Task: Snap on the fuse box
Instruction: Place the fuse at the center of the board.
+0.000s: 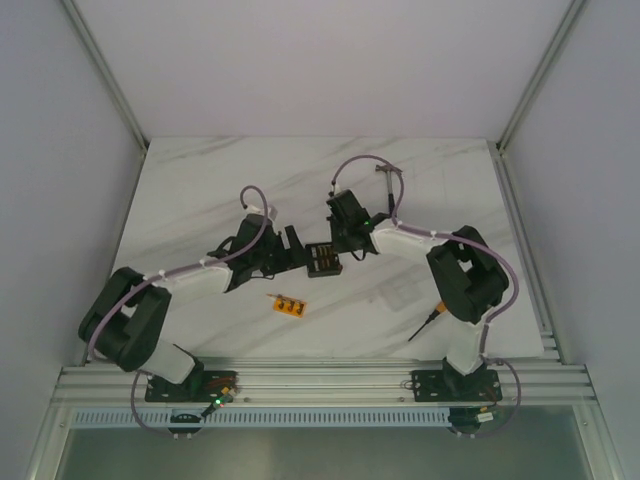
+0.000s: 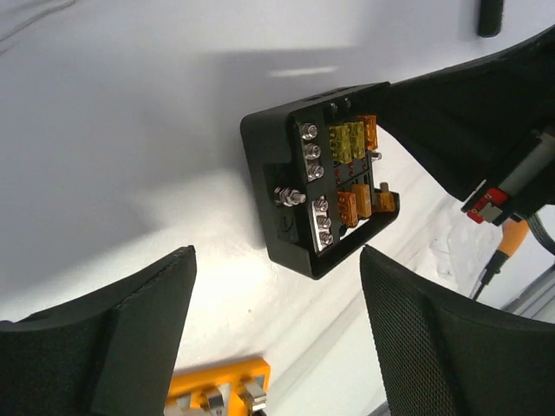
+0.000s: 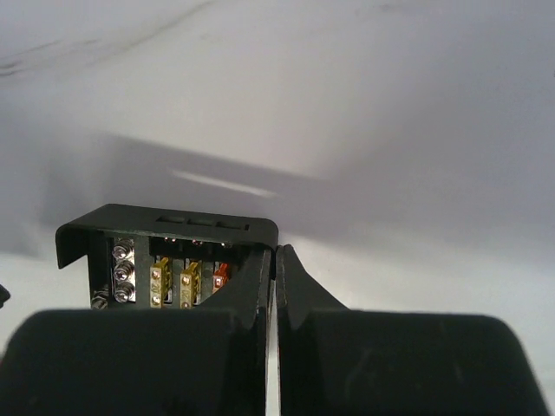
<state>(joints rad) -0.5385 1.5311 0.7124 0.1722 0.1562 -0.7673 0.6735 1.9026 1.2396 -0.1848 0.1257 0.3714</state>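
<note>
The fuse box (image 1: 323, 260) is a small black square box on the white marble table (image 1: 200, 190), near its middle. In the left wrist view the fuse box (image 2: 325, 182) shows yellow and orange fuses and silver screws on its open face. My right gripper (image 1: 345, 240) is shut on the box's far-right wall. In the right wrist view the right gripper (image 3: 275, 256) has one finger inside the fuse box (image 3: 165, 230) and one outside. My left gripper (image 1: 293, 247) is open and empty, just left of the box. In its own view the left gripper (image 2: 276, 260) has the box just beyond its fingertips.
A small flat orange strip (image 1: 290, 305) lies in front of the box, and it also shows in the left wrist view (image 2: 217, 390). An orange-handled screwdriver (image 1: 428, 322) lies near the right arm's base. A hammer (image 1: 385, 178) lies at the back right. The table's walls stand on both sides.
</note>
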